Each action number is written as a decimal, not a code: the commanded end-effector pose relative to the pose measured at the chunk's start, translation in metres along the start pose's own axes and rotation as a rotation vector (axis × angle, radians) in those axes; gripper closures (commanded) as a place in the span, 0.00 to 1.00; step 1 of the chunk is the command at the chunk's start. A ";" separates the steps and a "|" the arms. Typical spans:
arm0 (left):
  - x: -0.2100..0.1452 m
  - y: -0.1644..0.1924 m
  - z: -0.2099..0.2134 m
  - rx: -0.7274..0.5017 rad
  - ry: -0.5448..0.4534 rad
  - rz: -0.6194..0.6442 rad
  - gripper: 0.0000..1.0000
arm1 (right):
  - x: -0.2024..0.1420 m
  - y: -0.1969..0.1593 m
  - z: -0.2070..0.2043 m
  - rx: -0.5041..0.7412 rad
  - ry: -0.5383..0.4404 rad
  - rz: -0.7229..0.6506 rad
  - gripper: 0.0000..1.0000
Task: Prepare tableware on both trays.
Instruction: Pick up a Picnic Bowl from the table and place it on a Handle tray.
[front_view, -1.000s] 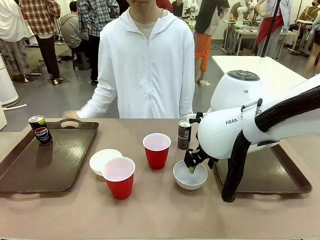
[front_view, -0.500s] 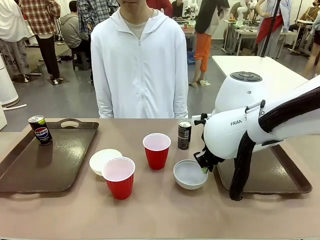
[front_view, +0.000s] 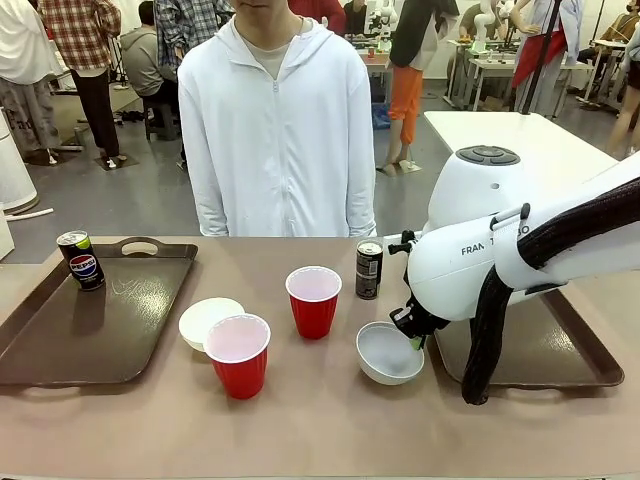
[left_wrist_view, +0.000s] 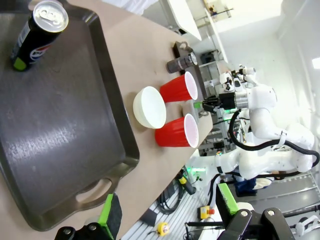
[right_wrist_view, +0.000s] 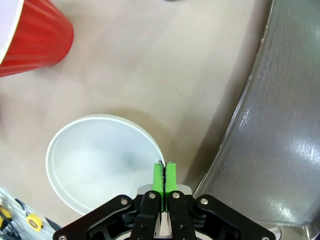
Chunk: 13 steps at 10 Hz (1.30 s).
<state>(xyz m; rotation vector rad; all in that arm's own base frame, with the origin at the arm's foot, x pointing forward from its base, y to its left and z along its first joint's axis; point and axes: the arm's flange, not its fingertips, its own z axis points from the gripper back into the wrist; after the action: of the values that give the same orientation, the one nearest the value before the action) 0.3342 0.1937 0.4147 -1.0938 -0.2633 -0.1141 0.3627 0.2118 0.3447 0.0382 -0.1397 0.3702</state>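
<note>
My right gripper (front_view: 414, 341) is shut on the right rim of a white bowl (front_view: 388, 354), which tilts up beside the right tray (front_view: 545, 352). In the right wrist view the green pads (right_wrist_view: 159, 176) pinch the bowl's (right_wrist_view: 97, 162) rim next to the tray (right_wrist_view: 280, 125). A Pepsi can (front_view: 80, 260) stands on the left tray (front_view: 90, 330). Between the trays are a second white bowl (front_view: 205, 317), two red cups (front_view: 237, 354) (front_view: 313, 301) and a dark can (front_view: 369, 268). My left gripper (left_wrist_view: 168, 210) hangs open off to the side of the left tray.
A person in a white hooded jacket (front_view: 275, 130) stands at the table's far edge with arms down. My right arm's white body (front_view: 480, 250) hangs over the right tray's left part. Bare tabletop (front_view: 320, 420) runs along the near edge.
My right gripper moved from inside the bowl to its right rim and closed on it. The bowl shifted right and tipped up. The person drew a hand back from the left tray.
</note>
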 end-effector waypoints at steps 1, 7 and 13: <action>0.000 -0.003 0.001 -0.012 -0.008 0.003 0.00 | -0.009 0.001 -0.003 -0.025 0.013 -0.023 1.00; 0.000 -0.003 0.001 -0.012 -0.008 0.003 0.00 | -0.055 0.002 0.149 0.072 -0.058 -0.113 1.00; 0.000 -0.003 0.001 -0.012 -0.008 0.003 0.00 | -0.036 -0.114 0.174 0.011 -0.114 -0.298 1.00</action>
<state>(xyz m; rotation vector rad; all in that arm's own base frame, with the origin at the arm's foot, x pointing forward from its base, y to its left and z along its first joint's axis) 0.3343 0.1938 0.4147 -1.0936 -0.2630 -0.1141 0.3325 0.0819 0.5148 0.1195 -0.2385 0.0720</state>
